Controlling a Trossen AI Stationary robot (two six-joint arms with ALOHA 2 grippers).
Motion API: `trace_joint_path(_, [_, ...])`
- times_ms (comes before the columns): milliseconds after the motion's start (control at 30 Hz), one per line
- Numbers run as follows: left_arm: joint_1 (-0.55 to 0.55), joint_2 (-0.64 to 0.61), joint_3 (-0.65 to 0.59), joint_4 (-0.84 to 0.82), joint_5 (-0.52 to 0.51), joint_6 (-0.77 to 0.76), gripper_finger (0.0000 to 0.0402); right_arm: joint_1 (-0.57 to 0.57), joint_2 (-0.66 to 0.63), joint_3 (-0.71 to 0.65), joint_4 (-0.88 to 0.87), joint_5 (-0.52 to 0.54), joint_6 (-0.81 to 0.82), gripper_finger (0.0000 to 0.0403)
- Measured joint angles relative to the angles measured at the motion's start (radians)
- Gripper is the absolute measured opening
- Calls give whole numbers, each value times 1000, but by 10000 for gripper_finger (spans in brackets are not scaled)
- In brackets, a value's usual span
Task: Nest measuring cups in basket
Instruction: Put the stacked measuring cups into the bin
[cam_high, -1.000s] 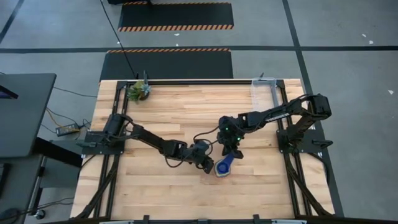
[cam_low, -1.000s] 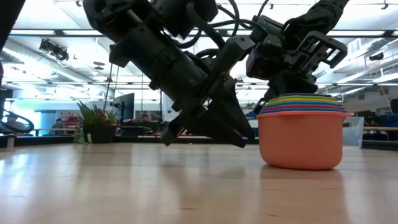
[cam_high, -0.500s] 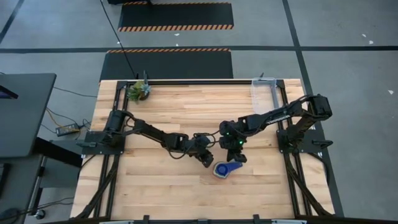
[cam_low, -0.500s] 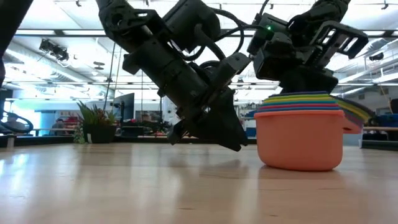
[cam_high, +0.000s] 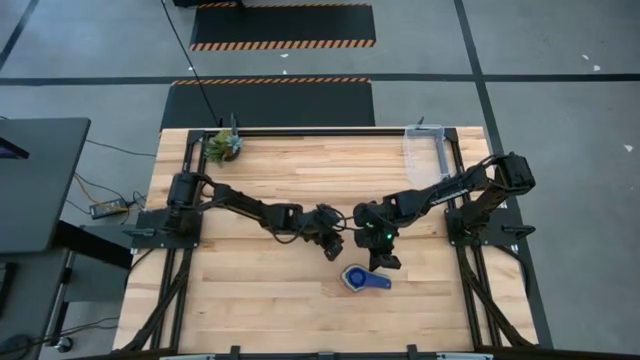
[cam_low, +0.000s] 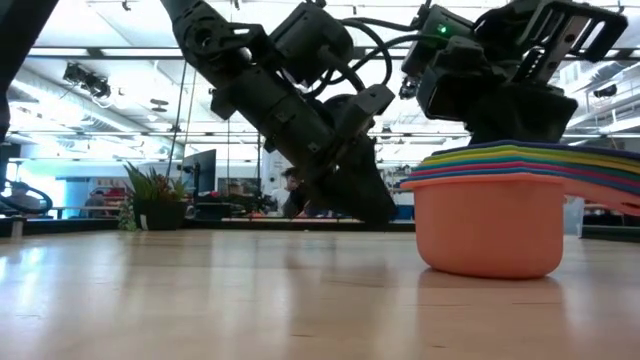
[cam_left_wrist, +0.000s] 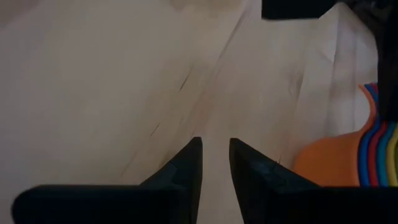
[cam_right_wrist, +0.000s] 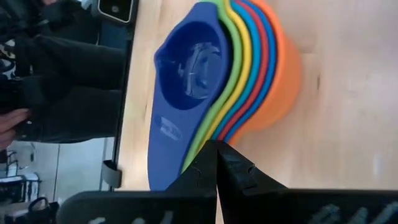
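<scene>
Both arms low beside nested measuring cups (cam_high: 355, 277)

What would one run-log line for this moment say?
cups: nested stack on table, outside basket | left end effector: empty, beside stack | right end effector: shut, at stack's handles

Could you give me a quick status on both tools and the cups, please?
Left tool slightly open, empty, beside the stack. Right tool shut, at the handles. Measuring cups nested on table; basket at far corner, path clear.
</scene>
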Motion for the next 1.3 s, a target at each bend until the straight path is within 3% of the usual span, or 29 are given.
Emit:
trace_joint_path(233, [-5,-41,0,-9,-1,31,87,18,-32,0,4,69,-45,1])
trace_joint_path(500, [-50,-178,0,-122,11,120,87,28,-235,0,-68,218,-149,1])
trace_joint_path(700, [-100,-330,0,-233,9,230,87,112,-389,0,-190,441,-254,1])
trace_joint_path(867, [-156,-434,1,-449,10,314,87,220,-459,-1,-278,612,-282,2])
trace_joint_path(1067, [-210,-522,-1,-767,-38,297,87,304,-465,-1,-267,689,-201,9])
trace_joint_path(1300, [-246,-621,0,-950,-39,350,87,294,-404,-1,-189,700,68,20])
